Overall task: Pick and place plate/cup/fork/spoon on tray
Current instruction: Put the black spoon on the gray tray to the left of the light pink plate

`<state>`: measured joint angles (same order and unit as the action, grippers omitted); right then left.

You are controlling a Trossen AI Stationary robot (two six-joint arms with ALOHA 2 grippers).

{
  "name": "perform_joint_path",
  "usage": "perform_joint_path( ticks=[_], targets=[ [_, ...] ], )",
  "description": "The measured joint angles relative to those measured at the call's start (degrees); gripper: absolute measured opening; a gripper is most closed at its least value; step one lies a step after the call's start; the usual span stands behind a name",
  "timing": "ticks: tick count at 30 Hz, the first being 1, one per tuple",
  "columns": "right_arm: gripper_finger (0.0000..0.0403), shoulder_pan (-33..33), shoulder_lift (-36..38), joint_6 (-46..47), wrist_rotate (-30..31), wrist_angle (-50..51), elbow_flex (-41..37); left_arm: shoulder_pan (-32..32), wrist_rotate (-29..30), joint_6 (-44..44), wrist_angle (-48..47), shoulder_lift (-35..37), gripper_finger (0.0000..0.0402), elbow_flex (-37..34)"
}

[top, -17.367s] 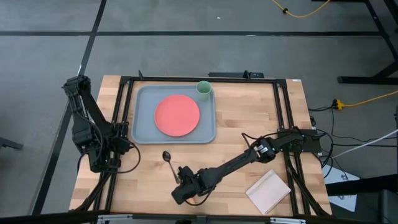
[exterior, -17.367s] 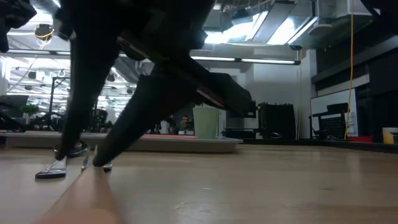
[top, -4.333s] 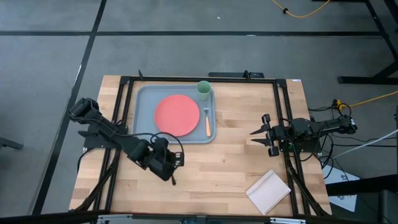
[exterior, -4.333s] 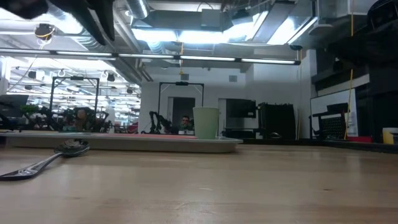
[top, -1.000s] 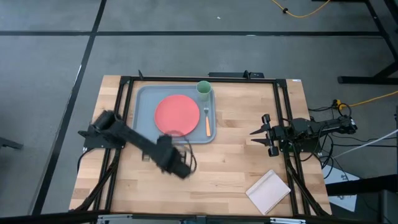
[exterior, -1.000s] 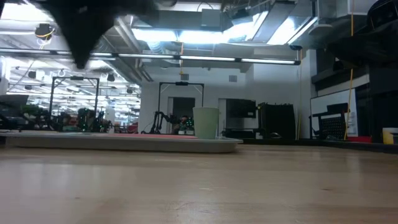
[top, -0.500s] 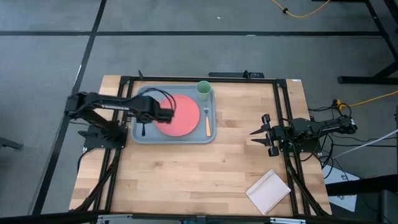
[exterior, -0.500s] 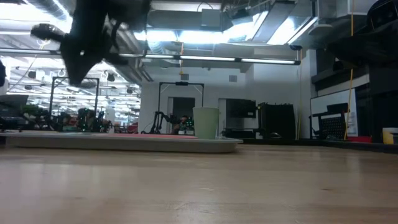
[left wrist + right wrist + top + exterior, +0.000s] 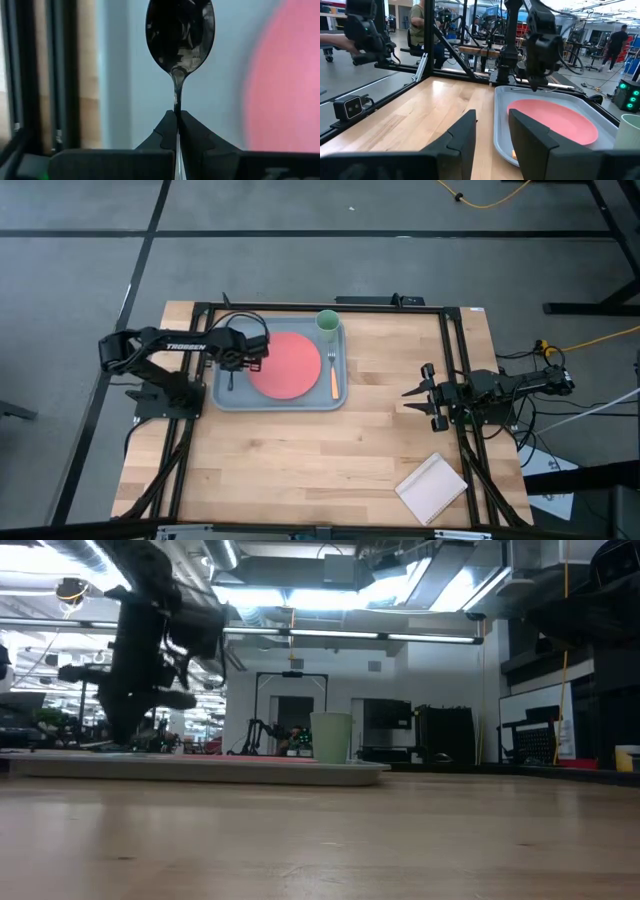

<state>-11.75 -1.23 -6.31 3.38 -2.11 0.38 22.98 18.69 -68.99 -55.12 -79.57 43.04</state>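
The grey-blue tray (image 9: 340,400) lies at the table's far middle. It bears the coral plate (image 9: 290,365), the orange-handled fork (image 9: 333,377) on its right strip and the pale green cup (image 9: 328,322) at its far right corner. My left gripper (image 9: 234,366) hangs over the tray's left strip, beside the plate, shut on the dark spoon (image 9: 180,35). My right gripper (image 9: 424,395) waits open at the table's right side, level, and faces the tray. My left gripper pinches the spoon's thin handle (image 9: 176,104) between its two fingertips, a short way behind the bowl. The fingers come steeply from above. The spoon runs on along them, bowl foremost, over the tray's floor (image 9: 125,75). Whether the bowl touches the tray, I cannot tell.
A tan notepad (image 9: 432,487) lies at the table's near right corner. Black frame rails (image 9: 200,345) run along the tray's left side and the table's right side. The near half of the wooden table (image 9: 330,465) is bare. People stand in the room beyond.
My left gripper has swung from the table's middle toward the far left, over the tray's left strip, and has come lower. It has stayed shut on the spoon, which has travelled with it, clear of the table.
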Motion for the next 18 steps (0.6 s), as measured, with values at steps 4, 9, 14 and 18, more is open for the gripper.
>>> perform_joint_path(
  ticks=[4, 9, 14, 18],
  targets=[
    [0.0122, 0.0, 0.0, 0.0, 0.0, 0.0, 0.0, 1.8, -1.4, 2.1, 3.4, -1.3, 0.0, -1.5],
    [0.0122, 0.0, 0.0, 0.0, 0.0, 0.0, 0.0, 1.9, -1.2, 3.7, 7.5, -4.3, 0.0, -1.6],
    [0.0122, 0.0, 0.0, 0.0, 0.0, 0.0, 0.0, 1.9, -0.9, 3.4, 7.5, -8.2, 0.0, -1.6],
    [0.0122, 0.0, 0.0, 0.0, 0.0, 0.0, 0.0, 1.9, -1.1, 1.8, 8.0, -8.9, 0.001, -1.6]
  ],
)
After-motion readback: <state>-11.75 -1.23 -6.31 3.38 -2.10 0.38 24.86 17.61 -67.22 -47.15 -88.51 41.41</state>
